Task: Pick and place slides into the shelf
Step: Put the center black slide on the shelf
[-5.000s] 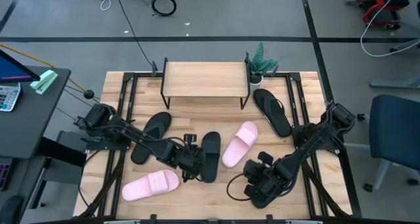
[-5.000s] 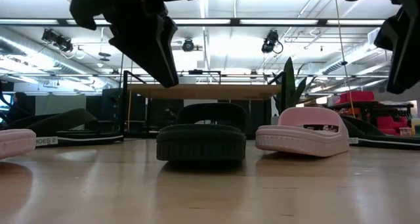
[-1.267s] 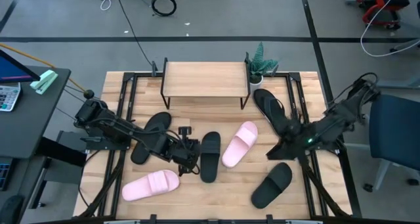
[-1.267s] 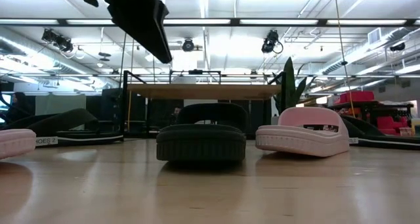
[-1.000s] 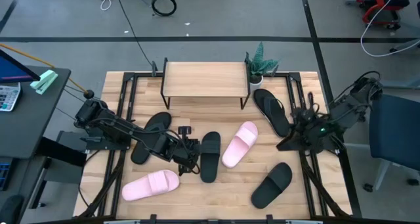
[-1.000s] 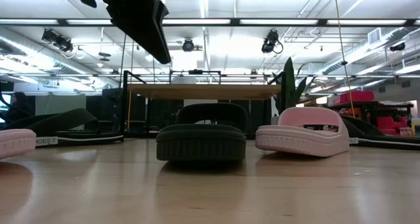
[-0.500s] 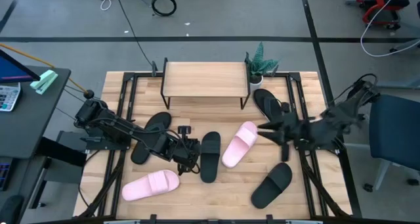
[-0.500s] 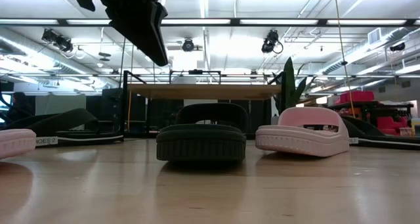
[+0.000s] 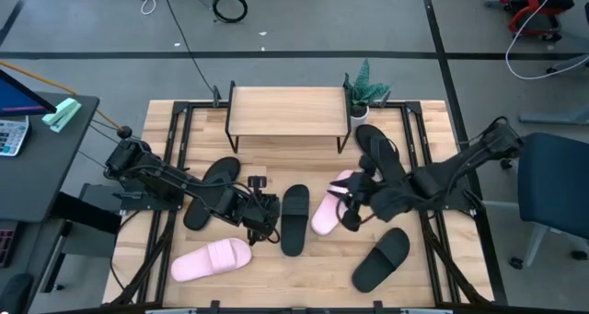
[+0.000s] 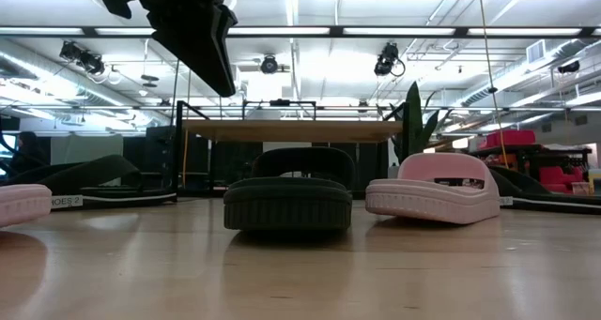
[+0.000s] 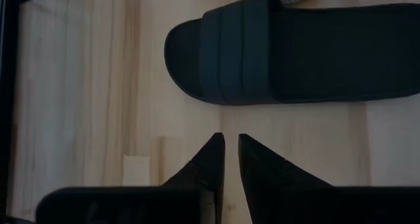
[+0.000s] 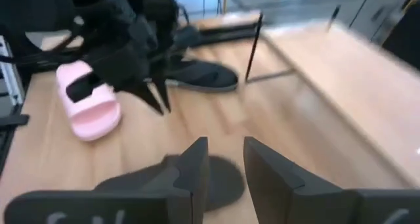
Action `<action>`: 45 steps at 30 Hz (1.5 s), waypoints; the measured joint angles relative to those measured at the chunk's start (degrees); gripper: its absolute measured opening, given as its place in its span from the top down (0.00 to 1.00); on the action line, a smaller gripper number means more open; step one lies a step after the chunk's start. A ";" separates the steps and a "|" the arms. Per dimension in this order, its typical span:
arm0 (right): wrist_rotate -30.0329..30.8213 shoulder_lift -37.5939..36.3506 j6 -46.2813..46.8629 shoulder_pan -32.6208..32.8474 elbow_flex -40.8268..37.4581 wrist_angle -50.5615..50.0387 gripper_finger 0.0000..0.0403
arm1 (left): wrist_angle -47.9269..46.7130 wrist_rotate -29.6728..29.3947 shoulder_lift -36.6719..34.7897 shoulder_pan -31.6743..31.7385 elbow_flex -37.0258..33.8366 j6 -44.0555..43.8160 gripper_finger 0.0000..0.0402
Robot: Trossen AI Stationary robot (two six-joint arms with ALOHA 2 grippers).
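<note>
My left gripper hovers shut just left of a black wide-band slide, which lies flat on its sole; in the low view the gripper hangs well above the table. My right gripper is open in the air over the far pink slide, and touches nothing. A second black slide and a second pink slide lie near the table's near edge. Two black flip-flops lie flat. The shelf stands at the far edge, nothing on its top board.
A small potted plant stands at the shelf's right end. Black frame rails run along the table's left and right sides. The right wrist view shows the left arm, the near pink slide and a shelf leg.
My right arm has swung from the table's right edge toward its middle, and its gripper has come over the far pink slide. The black slide near the right front corner has stayed where it lay. The left arm has kept still.
</note>
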 joint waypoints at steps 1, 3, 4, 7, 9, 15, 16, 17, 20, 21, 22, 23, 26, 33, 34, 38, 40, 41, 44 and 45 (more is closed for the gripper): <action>-1.62 0.66 1.98 -0.33 0.00 0.03 0.74 | -0.04 0.02 0.00 -0.02 0.00 -0.93 0.86; -5.97 2.27 4.62 -0.86 0.00 -0.43 0.74 | -0.10 0.21 0.00 0.00 0.00 -2.23 0.83; -8.06 3.24 4.90 -0.97 0.00 -0.85 0.74 | -0.28 0.95 0.00 -0.03 0.00 -2.70 0.82; -11.05 6.57 4.91 -1.01 0.00 -3.07 0.74 | 0.69 4.10 0.00 -0.65 -0.96 -3.55 0.77; -11.14 8.98 4.91 -0.91 0.00 -5.74 0.74 | 2.02 5.06 0.00 -1.65 -2.83 -3.55 0.73; -11.11 15.28 4.93 -1.57 0.00 -12.67 0.72 | 16.92 5.32 0.03 -4.35 -8.75 -0.48 0.60; -11.11 16.03 4.93 -1.76 0.00 -13.14 0.71 | 20.66 5.30 0.04 -4.63 -9.32 0.90 0.58; -11.13 16.71 4.97 -2.02 0.00 -13.42 0.70 | 23.98 5.22 0.04 -4.78 -9.74 2.37 0.57; -11.09 17.72 4.98 -2.69 0.00 -13.46 0.68 | 31.13 4.81 0.04 -4.63 -11.17 7.39 0.52; -11.09 17.75 4.98 -2.80 0.00 -13.47 0.67 | 33.06 3.91 0.04 -4.52 -11.85 8.45 0.51; -11.09 17.75 4.99 -2.97 0.00 -13.45 0.66 | 35.25 2.64 0.04 -4.22 -12.50 9.60 0.50; -11.07 17.61 4.99 -3.01 0.00 -13.45 0.66 | 37.02 1.64 0.04 -3.89 -13.04 9.93 0.50; -11.08 16.35 5.00 -2.94 0.00 -13.45 0.65 | 40.57 1.03 0.22 -2.60 -14.91 9.48 0.49; -10.61 13.27 5.02 -2.94 0.00 -13.20 0.65 | 45.62 0.59 4.59 0.76 -17.29 9.58 0.52; -10.52 12.83 5.02 -2.94 0.00 -13.09 0.65 | 45.70 0.61 5.48 1.07 -17.34 9.66 0.52; -10.41 12.10 5.07 -2.94 0.00 -12.97 0.65 | 46.96 -2.43 7.77 2.38 -17.35 9.88 0.53; -10.30 12.01 5.07 -2.94 0.00 -12.88 0.65 | 46.89 -4.54 8.65 3.14 -17.33 10.00 0.52; -10.32 11.87 5.07 -2.94 0.00 -12.94 0.65 | 46.90 -5.69 9.03 3.69 -17.37 9.91 0.52; -10.34 11.85 5.07 -2.94 0.00 -12.95 0.65 | 47.08 -7.85 9.51 5.48 -17.38 9.61 0.54; -10.32 11.85 5.07 -2.94 0.00 -12.95 0.65 | 47.10 -7.93 9.51 6.06 -17.38 9.63 0.56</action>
